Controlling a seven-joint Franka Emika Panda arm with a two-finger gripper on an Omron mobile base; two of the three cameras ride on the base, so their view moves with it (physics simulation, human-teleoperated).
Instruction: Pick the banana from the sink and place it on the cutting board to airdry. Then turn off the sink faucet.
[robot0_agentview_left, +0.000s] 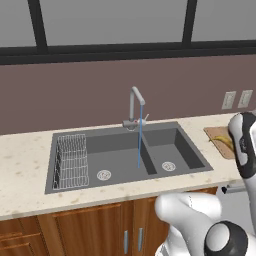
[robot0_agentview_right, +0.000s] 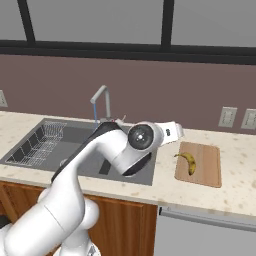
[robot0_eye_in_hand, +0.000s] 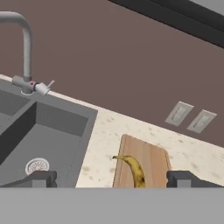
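Right base view: wall outlets (robot0_agentview_right: 228, 116) behind cutting board (robot0_agentview_right: 199, 163), banana (robot0_agentview_right: 187, 161) lengthwise along it, gripper (robot0_eye_in_hand: 111, 178) fingers apart, empty.

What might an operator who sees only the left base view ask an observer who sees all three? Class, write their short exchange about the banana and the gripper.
Operator: The arm covers the right end of my picture. Is the banana fully on the board?
Observer: Not quite. In the right base view the banana lies flat on the cutting board, with its stem tip just past the left edge.
Operator: Is the gripper holding anything?
Observer: No. In the hand view the gripper is open, with its fingertips wide apart and nothing between them.
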